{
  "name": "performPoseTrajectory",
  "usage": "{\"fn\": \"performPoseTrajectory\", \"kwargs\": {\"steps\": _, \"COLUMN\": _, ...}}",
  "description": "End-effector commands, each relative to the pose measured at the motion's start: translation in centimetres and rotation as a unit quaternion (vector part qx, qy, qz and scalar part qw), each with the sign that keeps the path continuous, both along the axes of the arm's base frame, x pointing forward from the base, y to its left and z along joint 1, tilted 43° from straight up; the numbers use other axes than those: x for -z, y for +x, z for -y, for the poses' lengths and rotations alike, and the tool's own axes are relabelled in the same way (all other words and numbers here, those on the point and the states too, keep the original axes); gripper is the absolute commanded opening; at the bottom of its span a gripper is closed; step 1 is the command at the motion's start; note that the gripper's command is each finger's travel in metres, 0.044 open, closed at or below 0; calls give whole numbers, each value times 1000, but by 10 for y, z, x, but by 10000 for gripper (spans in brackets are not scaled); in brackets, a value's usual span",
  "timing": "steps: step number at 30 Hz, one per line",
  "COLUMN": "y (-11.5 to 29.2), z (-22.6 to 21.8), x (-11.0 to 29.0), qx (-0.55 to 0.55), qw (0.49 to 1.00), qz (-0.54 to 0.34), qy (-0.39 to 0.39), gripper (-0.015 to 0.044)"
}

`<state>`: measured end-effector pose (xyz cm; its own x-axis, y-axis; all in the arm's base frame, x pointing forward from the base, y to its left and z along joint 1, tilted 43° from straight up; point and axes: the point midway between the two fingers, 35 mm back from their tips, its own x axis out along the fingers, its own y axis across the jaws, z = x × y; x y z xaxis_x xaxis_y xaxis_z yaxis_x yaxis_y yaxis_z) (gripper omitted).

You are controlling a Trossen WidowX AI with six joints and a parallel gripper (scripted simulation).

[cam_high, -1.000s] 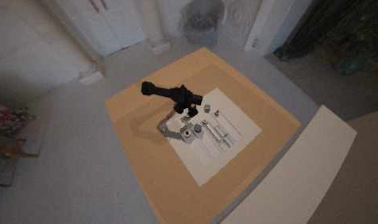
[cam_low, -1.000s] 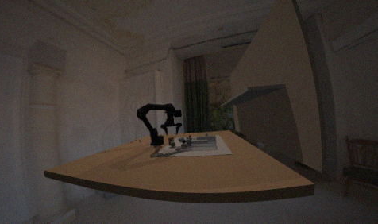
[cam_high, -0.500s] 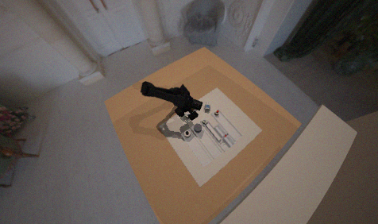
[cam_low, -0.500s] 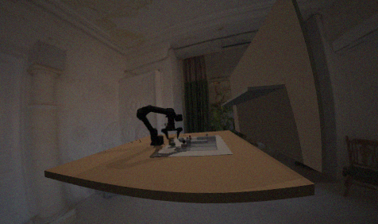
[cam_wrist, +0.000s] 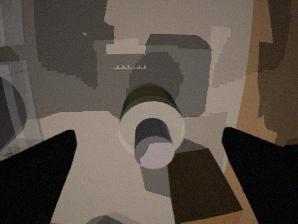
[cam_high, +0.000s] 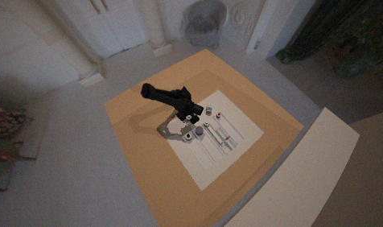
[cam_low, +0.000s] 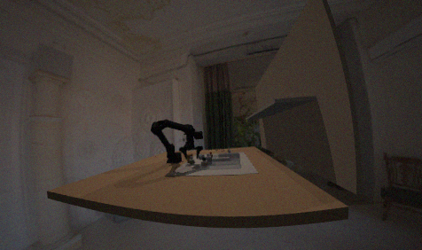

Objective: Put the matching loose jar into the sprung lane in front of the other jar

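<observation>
My gripper (cam_high: 189, 119) (cam_low: 192, 152) (cam_wrist: 150, 136) is open, with its fingers spread above and on either side of a loose jar. This jar (cam_high: 188, 117) (cam_wrist: 131, 122) stands upright, with a pale shoulder, a dark body and a narrow dark neck with a pale top. The fingers do not touch it. In the top view, a similar pale jar with a dark centre (cam_high: 188, 136) stands at the front of the lanes. A wide grey round jar (cam_high: 199, 130) and a smaller jar (cam_high: 207, 125) stand beside it. Which one is in the sprung lane, and the pusher plate, I cannot tell.
A brown block (cam_wrist: 205, 182) is right beside the loose jar. A blue-banded jar (cam_high: 208, 109) and a red-topped jar (cam_high: 218, 115) are farther along. Clear-walled lanes (cam_wrist: 30, 107) are at the left of the wrist view. A white mat (cam_high: 202, 181) lies on the wooden table (cam_high: 151, 181).
</observation>
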<state>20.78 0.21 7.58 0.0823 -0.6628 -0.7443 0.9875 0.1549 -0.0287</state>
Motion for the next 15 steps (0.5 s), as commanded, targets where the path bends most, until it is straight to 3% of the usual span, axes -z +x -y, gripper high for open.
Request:
{"fn": "performPoseTrajectory", "kwargs": {"steps": 1, "y": 0, "z": 5, "x": 4, "qx": -2, "qw": 1000, "qz": 1, "qy": -3, "gripper": 440}}
{"fn": "performPoseTrajectory", "kwargs": {"steps": 9, "y": 1, "z": 12, "x": 12, "qx": -1, "qw": 1000, "qz": 1, "qy": -4, "gripper": 440}}
{"fn": "performPoseTrajectory", "kwargs": {"steps": 15, "y": 1, "z": 12, "x": 12, "qx": -1, "qw": 1000, "qz": 1, "qy": -4, "gripper": 282}}
